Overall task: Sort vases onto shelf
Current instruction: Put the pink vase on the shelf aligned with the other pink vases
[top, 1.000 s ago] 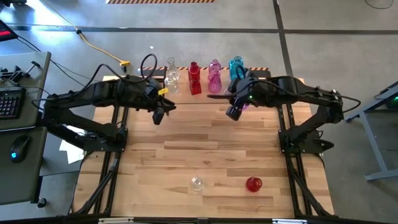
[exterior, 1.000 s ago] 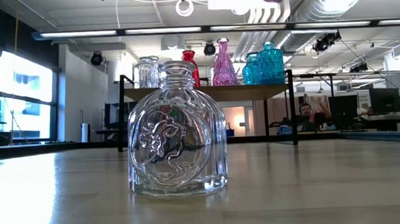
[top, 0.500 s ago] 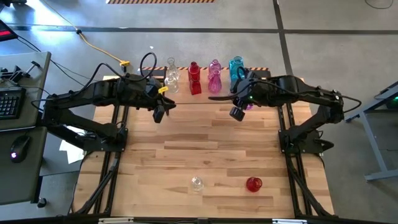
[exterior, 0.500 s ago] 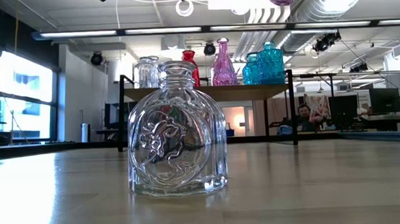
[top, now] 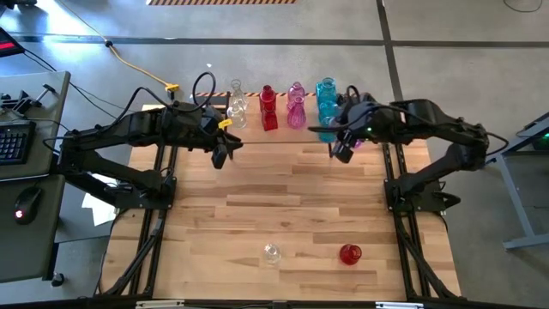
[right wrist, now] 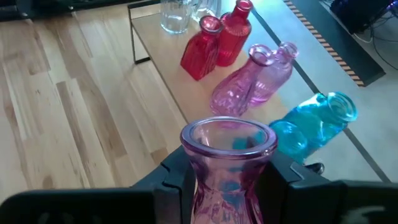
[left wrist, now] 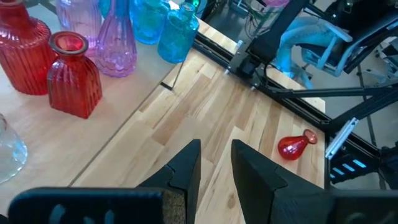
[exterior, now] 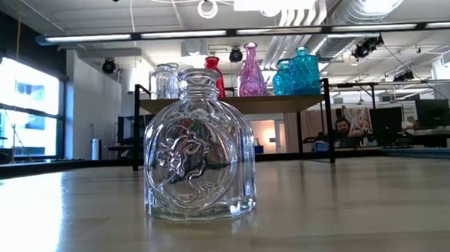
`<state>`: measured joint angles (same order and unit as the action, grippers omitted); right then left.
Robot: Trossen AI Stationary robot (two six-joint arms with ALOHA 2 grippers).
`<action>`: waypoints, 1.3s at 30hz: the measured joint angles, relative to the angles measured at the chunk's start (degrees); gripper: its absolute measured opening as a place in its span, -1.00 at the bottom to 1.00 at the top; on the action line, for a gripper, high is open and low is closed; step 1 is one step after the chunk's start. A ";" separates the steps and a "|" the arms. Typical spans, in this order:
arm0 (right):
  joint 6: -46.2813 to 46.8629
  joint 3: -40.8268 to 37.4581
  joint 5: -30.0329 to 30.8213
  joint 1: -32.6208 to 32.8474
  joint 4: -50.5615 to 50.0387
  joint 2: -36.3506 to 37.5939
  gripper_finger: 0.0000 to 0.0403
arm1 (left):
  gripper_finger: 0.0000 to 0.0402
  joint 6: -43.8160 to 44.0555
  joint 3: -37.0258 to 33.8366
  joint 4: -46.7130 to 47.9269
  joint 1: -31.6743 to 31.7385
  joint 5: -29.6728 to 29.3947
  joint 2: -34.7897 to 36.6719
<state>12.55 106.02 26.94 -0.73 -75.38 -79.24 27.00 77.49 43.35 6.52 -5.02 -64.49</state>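
One pink vase (right wrist: 228,163) sits clamped by the neck in the right gripper (top: 343,148), held high at the upper right of the overhead frame beside the shelf (top: 257,129). Eight vases stand there: two clear, two red, two pink, two blue. Two more, one clear vase (top: 271,253) and one red vase (top: 348,254), stand low on the table (top: 257,206), while the left gripper (top: 220,158) hangs at upper left, fingers slightly apart, empty.

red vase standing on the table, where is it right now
In the high view the red vase stands upright near the table's front edge, right of centre, beside the clear bottle to its left, far from the shelf.
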 joint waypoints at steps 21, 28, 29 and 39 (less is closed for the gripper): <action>5.63 -33.22 -1.17 0.02 27.15 25.79 -0.51 | -0.60 2.95 -0.02 -0.85 1.51 -0.41 0.00; 5.48 -40.43 -3.65 0.02 36.21 28.20 -0.51 | -0.60 2.97 -0.02 -1.29 1.51 -0.39 0.00; 5.41 -41.31 -3.65 0.02 37.35 28.19 -0.51 | -0.60 2.97 -0.02 -1.29 1.51 -0.39 0.00; 5.42 -52.92 -5.95 0.02 52.60 28.23 -0.51 | -0.60 2.95 -0.02 -1.27 1.51 -0.39 0.00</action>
<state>17.97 53.10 20.98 -0.71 -22.78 -51.00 29.95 77.47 42.09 8.03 -5.41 -64.49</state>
